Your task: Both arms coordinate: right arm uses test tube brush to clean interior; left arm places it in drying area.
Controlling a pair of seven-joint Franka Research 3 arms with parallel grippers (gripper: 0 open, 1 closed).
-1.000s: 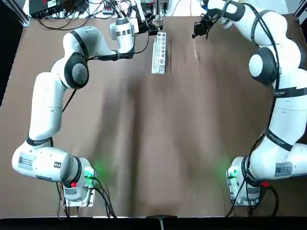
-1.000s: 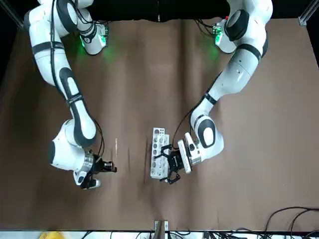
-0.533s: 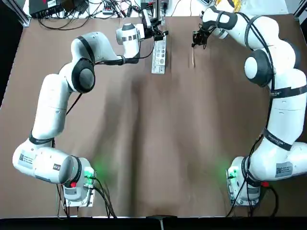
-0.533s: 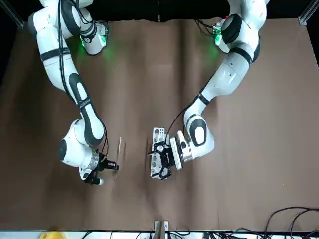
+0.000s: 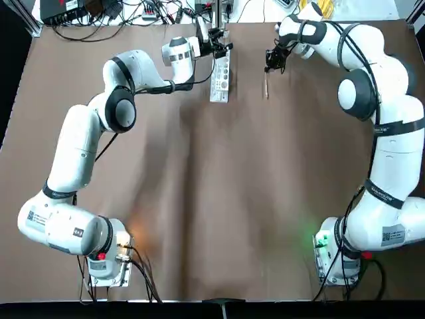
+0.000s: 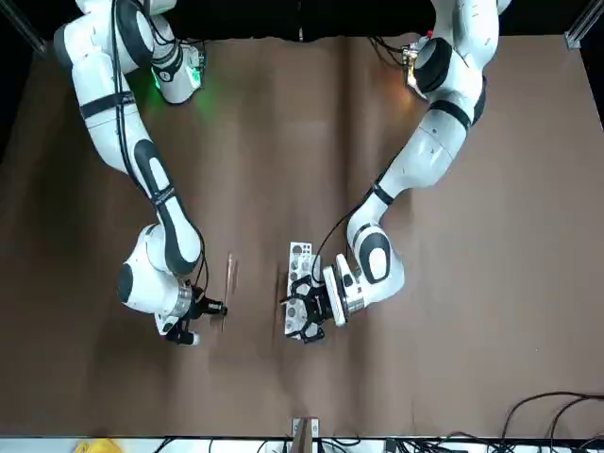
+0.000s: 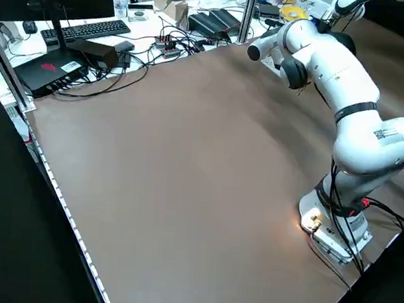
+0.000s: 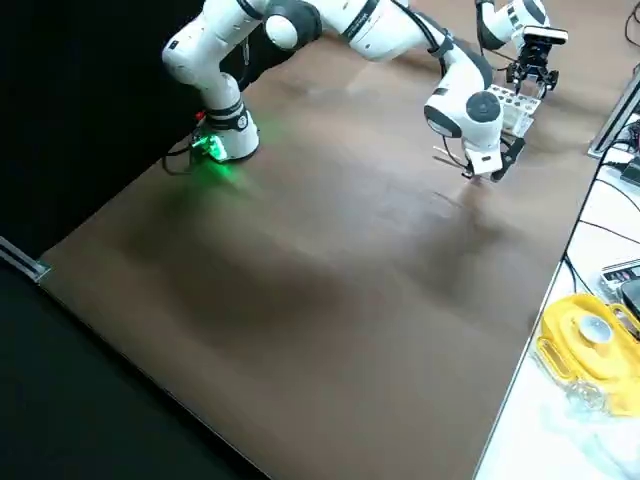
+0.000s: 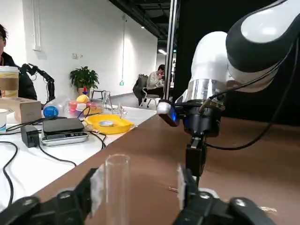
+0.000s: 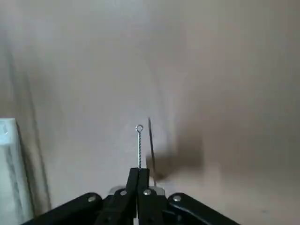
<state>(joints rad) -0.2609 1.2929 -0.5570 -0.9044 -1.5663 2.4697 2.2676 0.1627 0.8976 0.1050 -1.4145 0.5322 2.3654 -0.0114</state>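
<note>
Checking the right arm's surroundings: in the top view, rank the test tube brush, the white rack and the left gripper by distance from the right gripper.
1. Test tube brush: pinched in the right gripper.
2. White rack: toward the left arm.
3. Left gripper: over the rack's far end; too close to the rack to call firmly.

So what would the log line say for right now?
right gripper: shut on brush | left gripper: open around tube | rack: on table
</note>
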